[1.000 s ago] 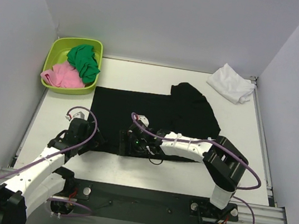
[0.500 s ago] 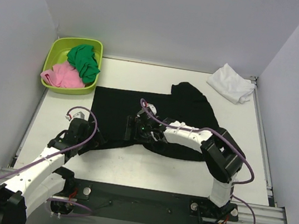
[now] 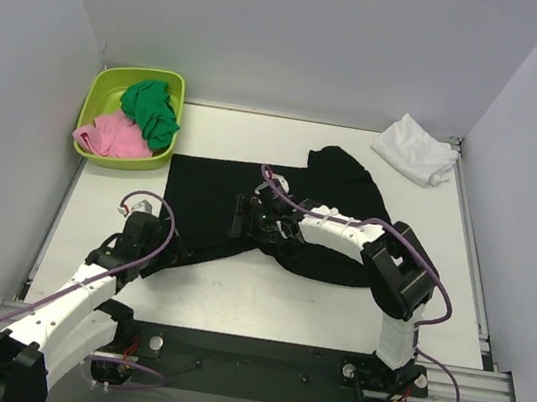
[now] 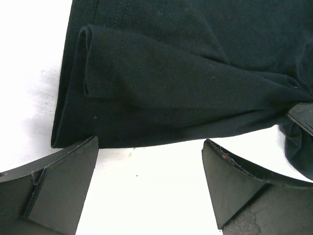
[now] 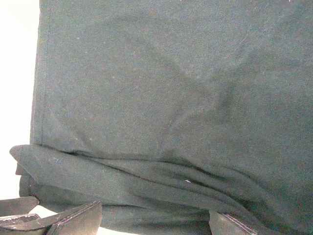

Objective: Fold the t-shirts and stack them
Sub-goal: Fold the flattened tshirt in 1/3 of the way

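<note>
Fold step, I'd say. The black t-shirt (image 3: 204, 191) lies spread mid-bench (image 3: 264, 301) with its near hem rucked into a loose roll. The white t-shirt (image 3: 416, 149) sits crumpled at the far right corner. The left claw (image 4: 149, 143) is wide and empty, just off the shirt's near-left corner. The right claw (image 5: 155, 209) is wide too, over the roll (nothing visibly pinched). Best to pinch both hem ends level, lift them together, and lay the edge straight so no creases get trapped.

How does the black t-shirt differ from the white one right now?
The black t-shirt lies spread over the middle of the table; the white t-shirt sits bunched at the far right corner. The black one covers far more area than the white one. The right arm reaches over the black one, not the white. Both rest on the table.
</note>
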Robot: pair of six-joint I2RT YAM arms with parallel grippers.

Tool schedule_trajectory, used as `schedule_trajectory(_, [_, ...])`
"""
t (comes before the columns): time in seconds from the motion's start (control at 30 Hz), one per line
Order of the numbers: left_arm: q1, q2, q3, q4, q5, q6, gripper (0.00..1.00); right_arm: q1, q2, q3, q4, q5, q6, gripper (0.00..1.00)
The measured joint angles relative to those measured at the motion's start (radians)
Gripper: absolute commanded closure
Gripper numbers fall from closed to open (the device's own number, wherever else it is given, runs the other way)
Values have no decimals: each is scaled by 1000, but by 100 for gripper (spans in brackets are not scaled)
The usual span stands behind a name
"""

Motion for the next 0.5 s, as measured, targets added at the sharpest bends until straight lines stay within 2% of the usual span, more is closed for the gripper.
schedule_trajectory(0.2, [0, 0, 0, 0, 0, 0, 3, -3, -16, -21, -5, -3, -22, 8])
schedule_trajectory(0.5, [16, 1, 30, -55, -16, 5, 2, 22, -167, -239, 53, 31, -28, 8])
